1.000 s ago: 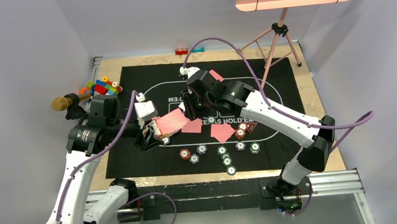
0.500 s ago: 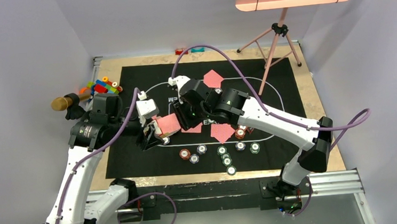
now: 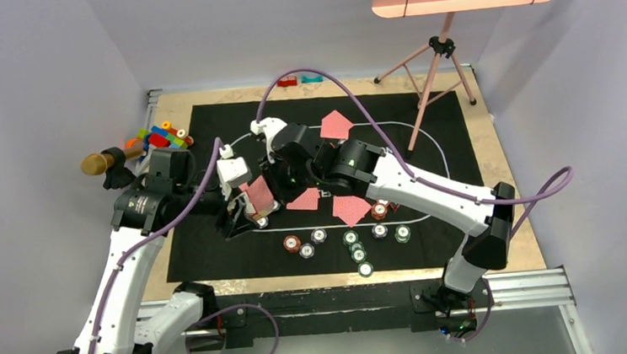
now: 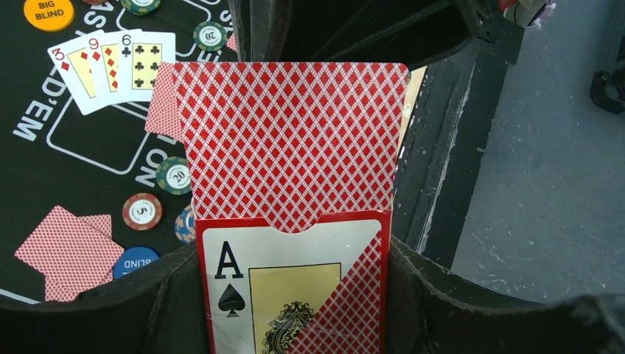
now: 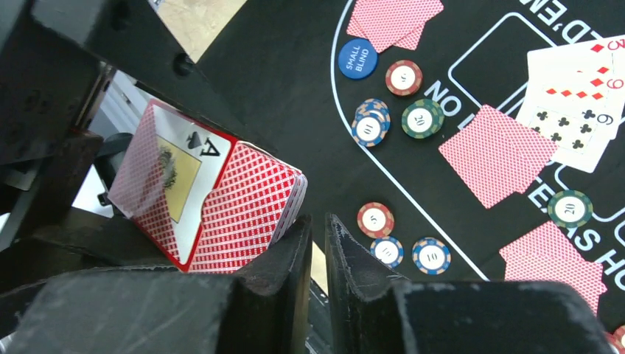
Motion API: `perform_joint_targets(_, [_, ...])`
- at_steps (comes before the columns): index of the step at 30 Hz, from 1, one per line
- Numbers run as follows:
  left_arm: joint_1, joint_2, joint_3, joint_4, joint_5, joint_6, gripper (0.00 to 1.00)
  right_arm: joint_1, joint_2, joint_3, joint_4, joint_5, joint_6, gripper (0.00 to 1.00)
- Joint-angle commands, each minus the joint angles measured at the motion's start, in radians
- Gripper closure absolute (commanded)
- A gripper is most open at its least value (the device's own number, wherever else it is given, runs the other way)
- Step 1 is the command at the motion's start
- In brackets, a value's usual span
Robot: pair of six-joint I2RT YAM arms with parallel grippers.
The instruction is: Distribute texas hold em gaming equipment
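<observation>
My left claw (image 4: 293, 295) is clenched around the red card box (image 4: 243, 287), one finger on each side, with the ace of spades showing on its front. The deck (image 4: 291, 140) sticks halfway out of the box's open top, red-patterned backs facing the wrist camera. I hold the box tilted above the left part of the black mat (image 3: 202, 249). My right claw (image 5: 318, 236) sits just beside the deck's upper corner. Its fingers (image 5: 284, 258) are pinched almost together, with only a thin slit between them and nothing I can see in it. From this angle I cannot tell whether a fingertip touches the cards. On the mat, three face-up cards (image 4: 110, 63), a three, a nine and a six, lie fanned inside the printed box. The orange big blind disc (image 4: 48, 12) lies near them. The blue small blind disc (image 5: 358, 57) lies at the oval line beside a face-down pair (image 5: 394, 18). Other face-down pairs (image 3: 336, 124) are spread around the oval, and poker chips (image 3: 352, 243) lie scattered along the near side.
</observation>
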State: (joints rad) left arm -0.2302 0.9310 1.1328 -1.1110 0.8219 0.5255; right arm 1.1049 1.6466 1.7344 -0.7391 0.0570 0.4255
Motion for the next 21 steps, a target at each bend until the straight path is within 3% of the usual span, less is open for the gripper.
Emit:
perform_joint_targets(1, [-0.001,0.004,0.009,0.063,0.059,0.03,0.96,0.027,0.012,0.055,0.08,-0.053,-0.007,0.83])
perform_joint_targets(7, [-0.001,0.009,0.018,0.073,0.064,0.026,0.94,0.027,0.029,0.047,0.057,-0.031,-0.011,0.83])
perform_joint_targets(12, [-0.001,0.005,0.034,0.063,0.07,0.018,0.88,0.028,0.045,0.051,-0.002,0.056,-0.022,0.84])
perform_joint_targets(21, [-0.001,-0.017,0.04,0.052,0.078,0.013,0.88,0.026,0.02,0.055,-0.057,0.2,-0.074,0.85])
